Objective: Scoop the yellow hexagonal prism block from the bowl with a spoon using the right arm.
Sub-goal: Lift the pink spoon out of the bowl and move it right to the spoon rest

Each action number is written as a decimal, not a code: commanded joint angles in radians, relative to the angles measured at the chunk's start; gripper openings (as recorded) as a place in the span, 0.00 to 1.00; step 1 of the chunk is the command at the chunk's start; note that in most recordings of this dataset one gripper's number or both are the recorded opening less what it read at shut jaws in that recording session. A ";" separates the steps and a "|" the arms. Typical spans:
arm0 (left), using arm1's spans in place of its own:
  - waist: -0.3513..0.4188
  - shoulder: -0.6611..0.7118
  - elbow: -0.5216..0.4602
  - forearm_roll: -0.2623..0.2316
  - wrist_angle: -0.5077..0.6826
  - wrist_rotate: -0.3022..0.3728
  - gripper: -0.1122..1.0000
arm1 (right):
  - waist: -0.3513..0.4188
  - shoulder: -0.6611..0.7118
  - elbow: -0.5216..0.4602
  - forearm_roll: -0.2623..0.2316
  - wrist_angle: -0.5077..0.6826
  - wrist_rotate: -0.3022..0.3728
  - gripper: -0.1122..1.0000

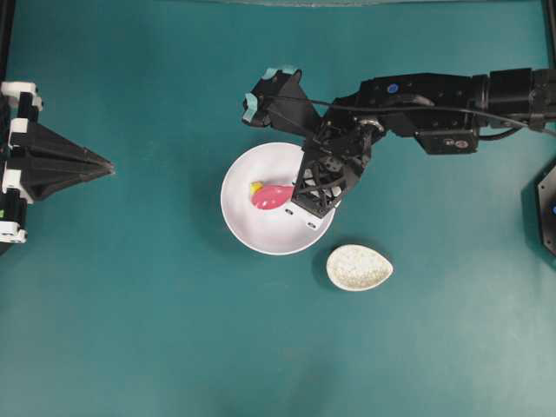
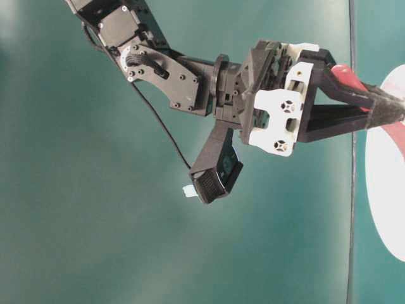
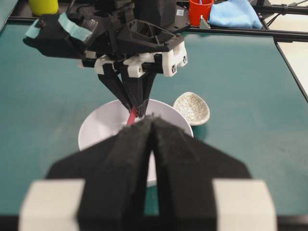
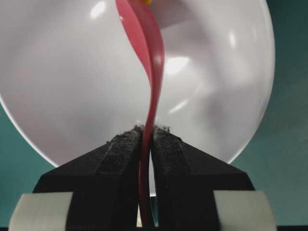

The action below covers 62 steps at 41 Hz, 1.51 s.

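Observation:
The white bowl [image 1: 239,217] sits mid-table. Inside it, the pink-red spoon [image 1: 271,196] lies with its scoop pointing left. The small yellow hexagonal prism block [image 1: 256,187] rests against the scoop's left tip. My right gripper [image 1: 295,200] reaches over the bowl's right side and is shut on the spoon's handle. In the right wrist view the handle [image 4: 151,72] is pinched between the black pads [image 4: 120,149], with the block [image 4: 147,1] just showing at the top edge. My left gripper [image 1: 109,167] is shut and empty at the far left, pointing toward the bowl [image 3: 103,127].
A speckled teardrop spoon rest [image 1: 359,267] lies just right of and below the bowl. Beyond the table's far rail stand a red cup [image 3: 200,10], a blue cloth [image 3: 236,13] and a yellow container [image 3: 43,6].

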 commanded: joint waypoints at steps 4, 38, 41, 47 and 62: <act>0.000 0.009 -0.023 0.002 -0.005 0.000 0.11 | 0.003 -0.060 -0.009 -0.014 0.000 -0.003 0.18; 0.000 0.008 -0.023 0.002 -0.008 0.000 0.11 | 0.103 -0.506 0.193 -0.195 0.060 0.008 0.18; 0.002 0.009 -0.023 0.002 -0.008 0.000 0.11 | 0.144 -0.538 0.241 -0.193 -0.009 0.014 0.18; 0.002 0.009 -0.025 0.002 -0.009 0.000 0.11 | 0.209 -0.571 0.345 -0.190 -0.132 0.066 0.18; 0.002 0.008 -0.025 0.002 -0.011 0.008 0.11 | 0.298 -0.565 0.566 -0.192 -0.357 0.201 0.18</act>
